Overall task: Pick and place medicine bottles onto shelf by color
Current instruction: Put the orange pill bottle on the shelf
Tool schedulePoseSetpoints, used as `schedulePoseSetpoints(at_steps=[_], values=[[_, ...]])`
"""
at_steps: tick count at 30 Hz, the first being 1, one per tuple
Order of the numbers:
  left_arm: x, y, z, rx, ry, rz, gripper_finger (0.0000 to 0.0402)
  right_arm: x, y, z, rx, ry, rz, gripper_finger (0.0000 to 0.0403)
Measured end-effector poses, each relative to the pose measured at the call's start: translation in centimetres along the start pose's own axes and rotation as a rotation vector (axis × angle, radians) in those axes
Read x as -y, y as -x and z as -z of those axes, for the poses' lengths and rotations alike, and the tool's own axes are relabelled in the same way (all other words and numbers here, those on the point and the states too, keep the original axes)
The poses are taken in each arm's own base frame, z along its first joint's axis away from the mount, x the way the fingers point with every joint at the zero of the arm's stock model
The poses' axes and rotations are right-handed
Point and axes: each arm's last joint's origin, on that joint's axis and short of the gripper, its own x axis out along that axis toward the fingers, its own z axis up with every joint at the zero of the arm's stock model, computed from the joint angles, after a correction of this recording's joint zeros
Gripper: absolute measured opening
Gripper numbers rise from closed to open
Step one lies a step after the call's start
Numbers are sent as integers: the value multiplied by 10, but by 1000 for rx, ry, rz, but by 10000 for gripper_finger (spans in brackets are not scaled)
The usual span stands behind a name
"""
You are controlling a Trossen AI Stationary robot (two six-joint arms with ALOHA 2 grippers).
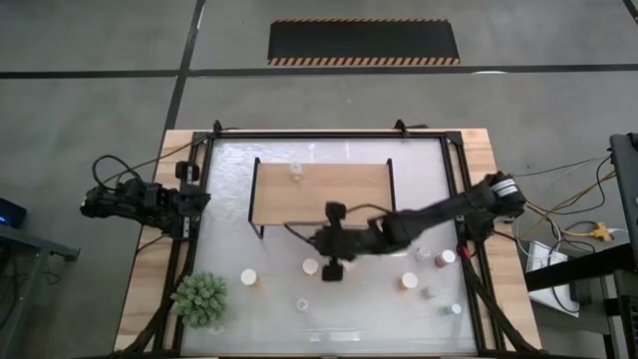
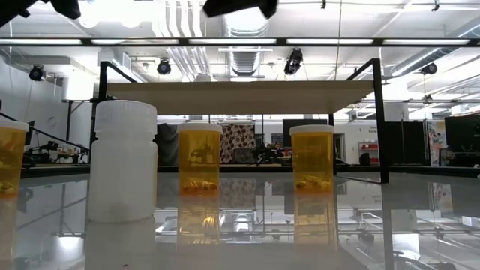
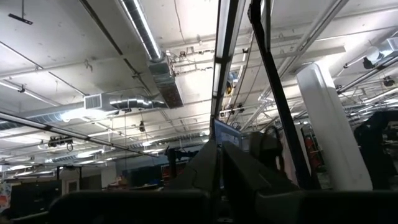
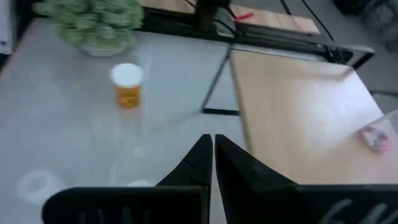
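- Overhead, the right gripper (image 1: 332, 267) reaches across the table (image 1: 150, 269) from the right side, hovering just in front of the shelf (image 1: 324, 189), its fingers pressed together and holding nothing.
- From the right wrist, the closed fingertips (image 4: 205, 152) hang above the glossy white surface, beside the shelf's front corner leg.
- One clear bottle (image 1: 296, 172) stands on the shelf near its back edge; the wrist camera catches it as a blurred shape (image 4: 375, 138) on the light wood.
- Remaining medicine bottles sit scattered on the table in front of the shelf: an orange one (image 1: 249, 278) near the plant (image 1: 202, 298), another (image 1: 310, 266) just beside the gripper, one (image 1: 409, 281) farther right, and a small cluster (image 1: 439, 258) by the right rail.
- At table height, a white bottle (image 2: 123, 161) and three orange bottles (image 2: 199, 158) (image 2: 311, 159) stand before the shelf's underside.
- The left gripper (image 1: 189, 199) waits at the table's left edge, fingers shut and empty, its camera aimed up at the ceiling.
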Motion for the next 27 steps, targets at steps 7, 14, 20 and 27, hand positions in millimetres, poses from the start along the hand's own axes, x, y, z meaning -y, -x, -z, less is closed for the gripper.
schedulePoseSetpoints(at_steps=[7, 14, 20, 27], values=[[1, -2, 1, -3, 27, 1, 5, -44, 47, 17, 4, -28, -70, 9], [0, -2, 0, 7, 52, -2, 5, -51, 105, 25, -209, -389, -108, 9], [-1, -2, -3, 36, 55, -11, 5, -46, 138, 37, -488, -871, -67, 37], [-1, -2, -3, 38, 47, -12, 5, -49, 144, 58, -840, -1138, 84, 139]])
